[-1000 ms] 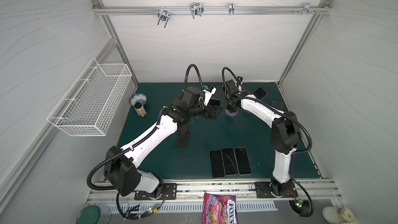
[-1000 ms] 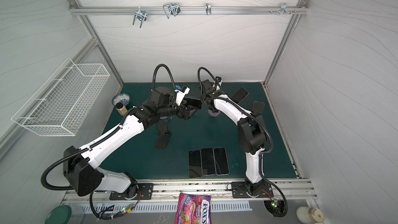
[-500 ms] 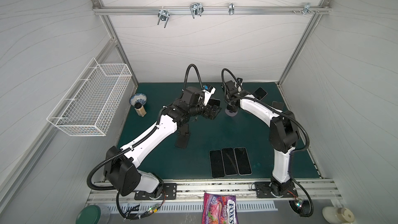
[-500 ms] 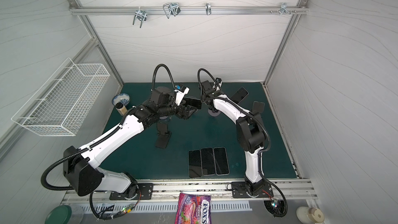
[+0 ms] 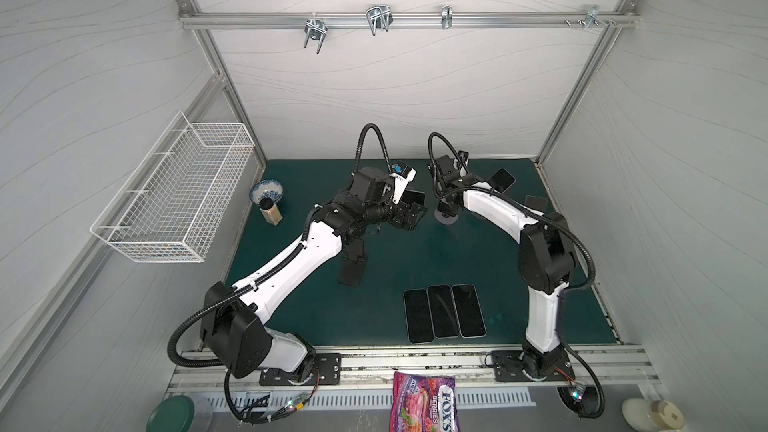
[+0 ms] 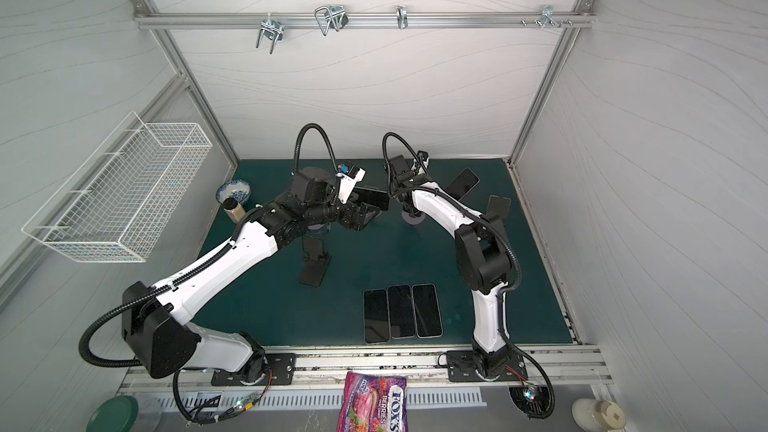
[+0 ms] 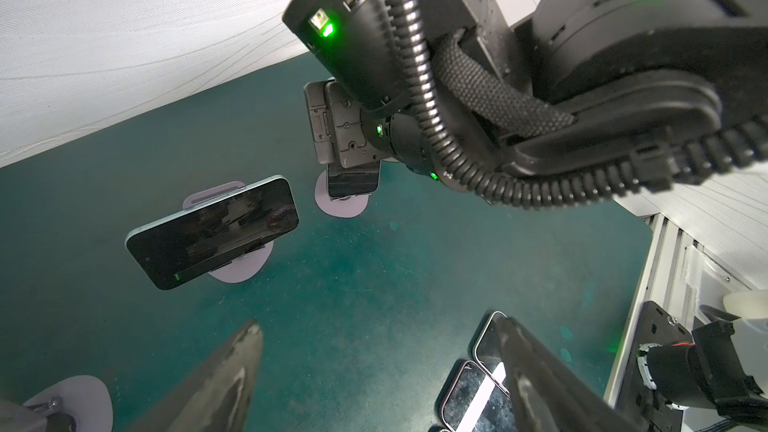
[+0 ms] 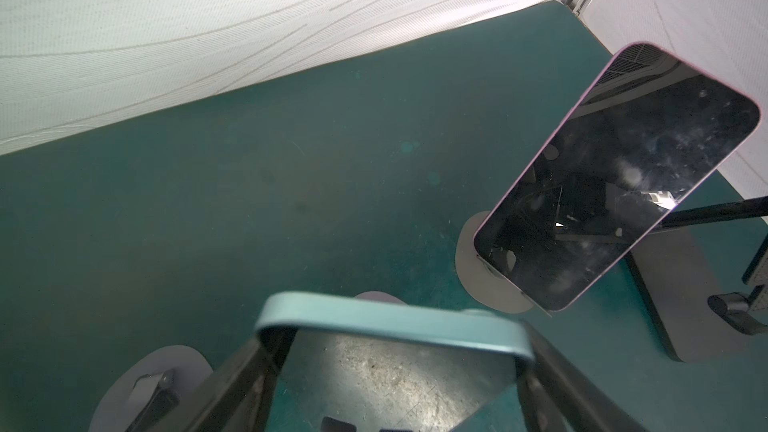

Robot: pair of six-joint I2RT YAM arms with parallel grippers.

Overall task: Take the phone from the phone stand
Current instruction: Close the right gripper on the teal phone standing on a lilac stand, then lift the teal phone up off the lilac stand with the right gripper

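Right gripper (image 8: 397,349) straddles teal phone (image 8: 390,322); whether clamped, we cannot tell; we pinch 2 side edges, lift squarely; left gripper (image 7: 374,322) spread, empty.

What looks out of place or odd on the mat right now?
Nothing spilled or broken. The pink-edged phone sits diagonally on its stand, its screen smudged. A candy bag lies beyond the mat, past its front edge.

Green mat (image 5: 415,255): three phones (image 5: 444,311) flat, stand (image 5: 352,270), bowl (image 5: 268,191), maybe jar (image 5: 271,213).
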